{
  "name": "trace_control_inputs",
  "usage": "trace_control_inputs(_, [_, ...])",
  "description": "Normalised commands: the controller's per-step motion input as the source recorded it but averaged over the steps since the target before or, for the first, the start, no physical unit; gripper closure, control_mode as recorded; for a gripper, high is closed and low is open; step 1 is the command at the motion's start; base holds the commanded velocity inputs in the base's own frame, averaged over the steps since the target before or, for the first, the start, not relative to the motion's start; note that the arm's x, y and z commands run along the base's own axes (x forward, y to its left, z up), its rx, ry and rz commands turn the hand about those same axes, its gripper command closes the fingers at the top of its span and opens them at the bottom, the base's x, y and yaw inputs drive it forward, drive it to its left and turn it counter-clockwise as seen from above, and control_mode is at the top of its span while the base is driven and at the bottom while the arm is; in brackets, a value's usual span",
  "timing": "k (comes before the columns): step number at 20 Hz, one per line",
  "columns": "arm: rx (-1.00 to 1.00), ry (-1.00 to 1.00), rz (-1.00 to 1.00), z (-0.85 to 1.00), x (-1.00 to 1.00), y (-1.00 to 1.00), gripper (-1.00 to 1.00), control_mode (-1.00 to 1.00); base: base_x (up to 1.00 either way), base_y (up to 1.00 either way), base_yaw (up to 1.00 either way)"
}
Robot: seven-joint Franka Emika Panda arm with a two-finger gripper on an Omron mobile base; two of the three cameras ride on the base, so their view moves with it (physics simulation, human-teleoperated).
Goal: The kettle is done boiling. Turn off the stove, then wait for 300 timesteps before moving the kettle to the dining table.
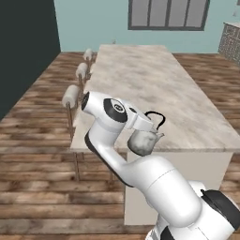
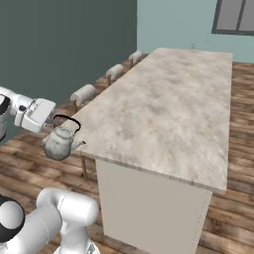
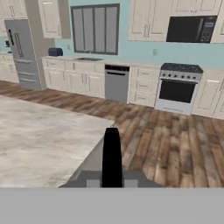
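Hanging from its thin black handle, the kettle [image 1: 144,140] is clamped in the claw [image 1: 149,121], in the air just off the near corner of the marbled dining desk [image 1: 154,89], above the wood floor [image 1: 42,140]. Far across the room stands the stove [image 3: 178,87].

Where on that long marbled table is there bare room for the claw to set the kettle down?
The dining table top is bare from the near corner by the kettle to its far end below the window. The stools crowd only its left edge. The claw holds the kettle just off the near corner.
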Motion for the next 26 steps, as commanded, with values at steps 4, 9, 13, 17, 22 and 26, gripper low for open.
trace_control_inputs(4, [0.0, 0.0, 0.0, 0.0, 0.0, 0.0, 1.0, 1.0, 0.17, 0.65, -0.39])
trace_control_inputs(9, [0.0, 0.0, 0.0, 0.0, 0.0, 0.0, 1.0, 1.0, 0.22, 0.5, -0.37])
trace_control_inputs(13, [0.0, 0.0, 0.0, 0.0, 0.0, 0.0, 1.0, 1.0, 0.28, 0.41, -0.35])
trace_control_inputs(17, [0.0, 0.0, 0.0, 0.0, 0.0, 0.0, 1.0, 1.0, 0.21, 0.5, -0.34])
trace_control_inputs(22, [0.0, 0.0, 0.0, 0.0, 0.0, 0.0, 1.0, 1.0, 0.09, 0.68, -0.31])
trace_control_inputs(26, [0.0, 0.0, 0.0, 0.0, 0.0, 0.0, 1.0, 1.0, 0.16, 0.69, -0.29])
